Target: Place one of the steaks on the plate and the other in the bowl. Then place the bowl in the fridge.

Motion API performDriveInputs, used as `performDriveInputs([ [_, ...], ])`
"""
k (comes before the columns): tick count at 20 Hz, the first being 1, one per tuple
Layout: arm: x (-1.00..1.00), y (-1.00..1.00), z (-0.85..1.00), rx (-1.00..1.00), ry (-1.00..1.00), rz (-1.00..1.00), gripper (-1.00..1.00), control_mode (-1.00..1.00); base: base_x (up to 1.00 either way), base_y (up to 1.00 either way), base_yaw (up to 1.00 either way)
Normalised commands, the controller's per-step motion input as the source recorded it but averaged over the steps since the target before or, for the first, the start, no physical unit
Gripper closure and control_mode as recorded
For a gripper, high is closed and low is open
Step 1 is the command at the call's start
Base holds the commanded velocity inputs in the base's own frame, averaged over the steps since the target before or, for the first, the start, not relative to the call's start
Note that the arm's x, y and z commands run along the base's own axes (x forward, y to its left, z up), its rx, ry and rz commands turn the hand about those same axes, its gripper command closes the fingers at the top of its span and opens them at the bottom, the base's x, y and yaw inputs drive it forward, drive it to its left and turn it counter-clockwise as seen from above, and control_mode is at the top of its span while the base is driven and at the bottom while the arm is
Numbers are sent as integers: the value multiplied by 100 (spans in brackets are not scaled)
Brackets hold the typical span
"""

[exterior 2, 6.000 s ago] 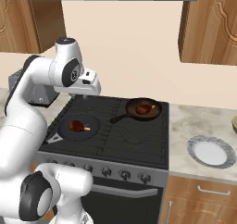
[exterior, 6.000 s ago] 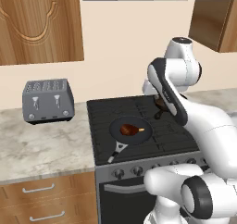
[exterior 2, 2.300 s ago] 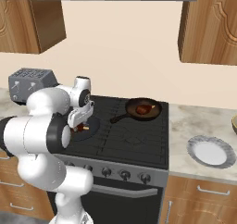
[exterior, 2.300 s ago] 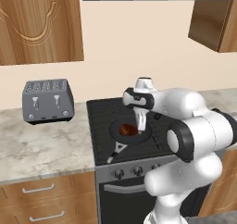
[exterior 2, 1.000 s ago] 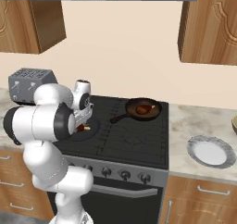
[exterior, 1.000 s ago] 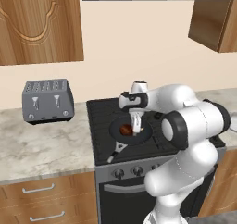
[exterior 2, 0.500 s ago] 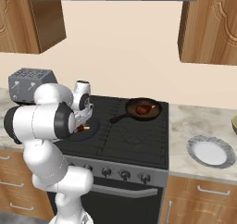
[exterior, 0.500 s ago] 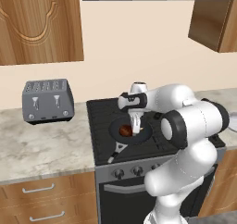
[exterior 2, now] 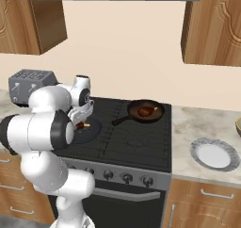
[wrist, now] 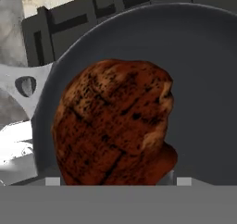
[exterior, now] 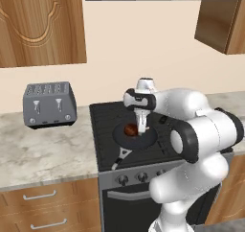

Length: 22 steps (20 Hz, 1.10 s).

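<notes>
Finds the near steak (exterior: pixel 130 129) just lifted off the front pan (exterior: pixel 120 136) on the stove's left side, with the gripper (exterior: pixel 142 127) down at its 3 o'clock edge. Has dropped from high at the back of the stove a few seconds ago to pan level now; hardly moves over the last second, and raises the meat a little with it. Looks like the lift step of the first pickup, so nothing of the task counts as done yet. The jaws are already pinching the meat.

Gets from the hand view what the base views lack: the steak (wrist: pixel 113 126) up close, charred and lumpy, spanning the gap at 6 o'clock, with the dark pan floor (wrist: pixel 203 79) behind it from 12 to 3 o'clock.

Gets from the right base view the rest of the job: the second steak (exterior 2: pixel 145 111) in the back pan (exterior 2: pixel 159 114) at 3 o'clock of the gripper (exterior 2: pixel 84 123), the plate (exterior 2: pixel 196 150) bare on the counter at 3 o'clock of the stove, and a sliver of the bowl (exterior 2: pixel 238 126) at the frame's 3 o'clock edge.

Gives the toaster (exterior: pixel 48 104) at 9 o'clock of the stove in the left base view.
</notes>
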Motion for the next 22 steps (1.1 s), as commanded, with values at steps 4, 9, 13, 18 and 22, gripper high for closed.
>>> performDriveInputs([
  [4, -94, -26, 92, 1, 3, -28, 100, -100, 0, 0, 0],
  [9, -93, -28, 44, -1, -1, -45, 100, -100, 0, 0, 0],
  [13, -45, -26, 34, -11, 0, -51, 100, -100, 0, 0, 0],
  [18, 0, 1, 0, 0, 0, 0, 100, -100, 0, 0, 0],
  [22, 0, 0, 0, 0, 0, 0, 100, 100, -7, -26, -2],
])
